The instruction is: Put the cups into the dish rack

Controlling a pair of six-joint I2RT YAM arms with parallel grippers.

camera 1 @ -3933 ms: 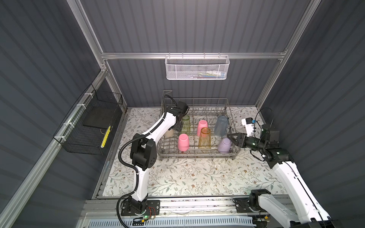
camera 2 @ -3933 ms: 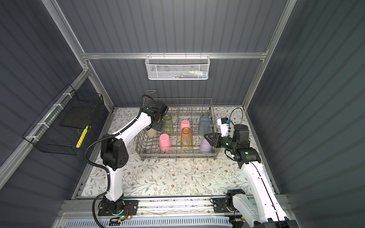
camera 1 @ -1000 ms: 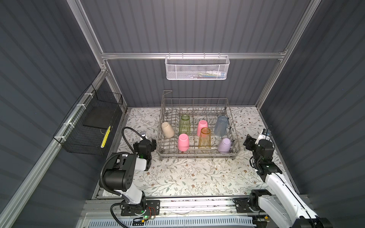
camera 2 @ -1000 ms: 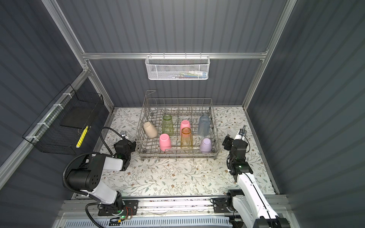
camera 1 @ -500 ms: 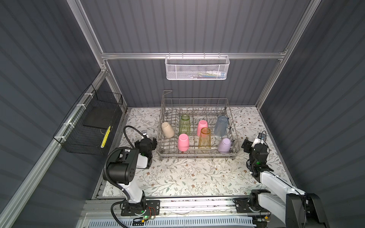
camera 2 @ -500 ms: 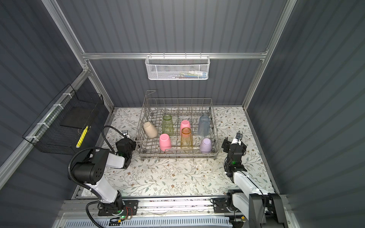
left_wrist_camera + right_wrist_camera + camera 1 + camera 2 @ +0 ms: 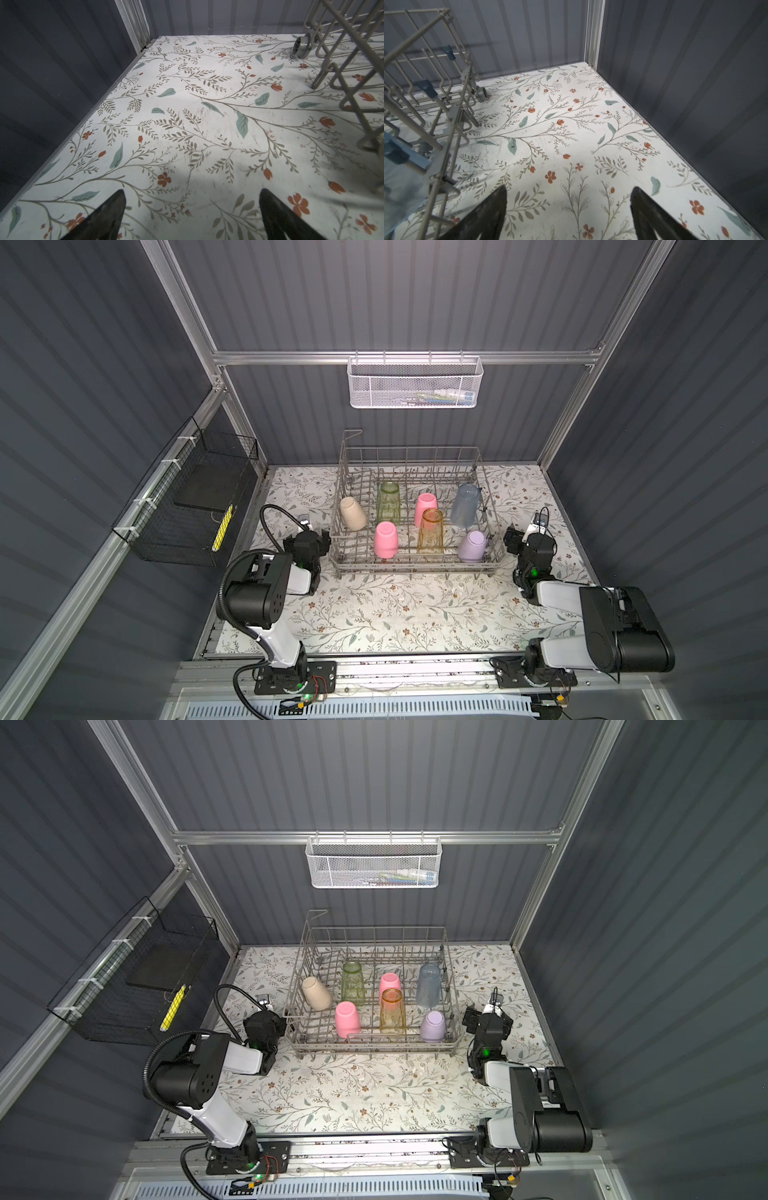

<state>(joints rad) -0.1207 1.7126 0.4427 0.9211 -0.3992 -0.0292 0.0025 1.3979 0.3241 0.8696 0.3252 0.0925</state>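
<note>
The grey wire dish rack (image 7: pixel 415 568) (image 7: pixel 374 1048) stands at the back middle of the floral table in both top views. Several cups rest inside it: beige (image 7: pixel 353 513), green (image 7: pixel 388 502), two pink (image 7: pixel 426 509) (image 7: pixel 385 539), amber (image 7: pixel 431 529), grey-blue (image 7: pixel 466 510) and lilac (image 7: pixel 473 545). My left gripper (image 7: pixel 308 538) (image 7: pixel 192 191) hovers low beside the rack's left end, open and empty. My right gripper (image 7: pixel 524 540) (image 7: pixel 569 188) sits beside the rack's right end, also open and empty. Each wrist view shows rack wires (image 7: pixel 340 68) (image 7: pixel 436 116) to one side.
A white mesh basket (image 7: pixel 415 383) hangs on the back wall. A black wire basket (image 7: pixel 187 506) hangs on the left wall. Grey walls close in on three sides. The floral mat (image 7: pixel 395 605) lies between the rack and the front rail.
Both arms have pulled out of the rack and folded back low beside its ends, leaving the beige and lilac cups inside. The right jaws have spread a little wider.
</note>
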